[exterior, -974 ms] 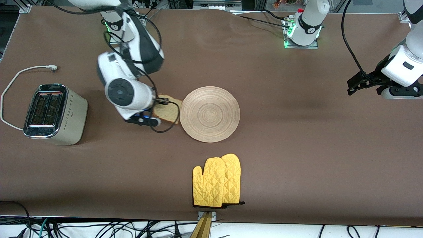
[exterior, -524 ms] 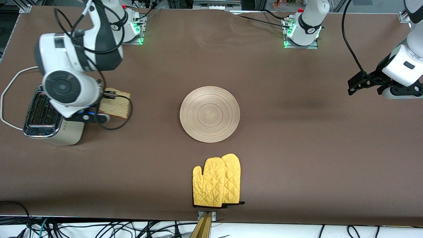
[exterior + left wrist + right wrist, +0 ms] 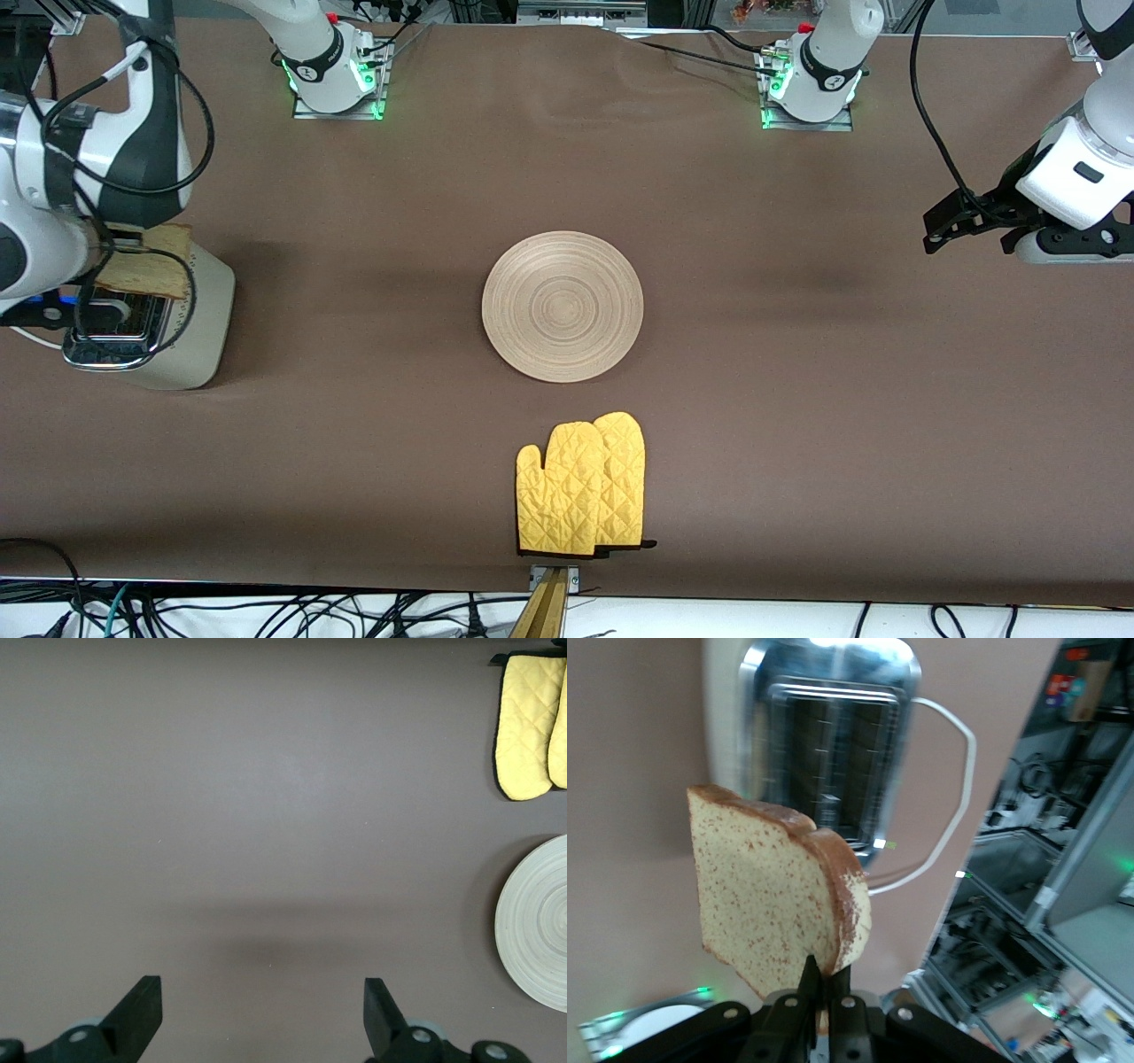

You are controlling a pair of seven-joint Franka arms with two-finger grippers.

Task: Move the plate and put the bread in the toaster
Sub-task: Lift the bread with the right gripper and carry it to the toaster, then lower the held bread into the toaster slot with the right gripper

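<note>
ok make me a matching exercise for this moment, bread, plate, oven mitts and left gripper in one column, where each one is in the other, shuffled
Things:
1. bread
2. plate
3. oven mitts
4. left gripper

Places:
A. on the table's middle
B. open over bare table at the left arm's end
C. pinched in the shut right gripper over the toaster
D. nearer the front camera than the plate

Pairs: 1-C, 2-A, 3-D, 4-B

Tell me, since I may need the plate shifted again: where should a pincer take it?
Probably at the rim of the plate, coming from above with one finger inside the edge and one outside. It lies flat on the table, wider than any finger spread, so only its thin edge offers a hold.
</note>
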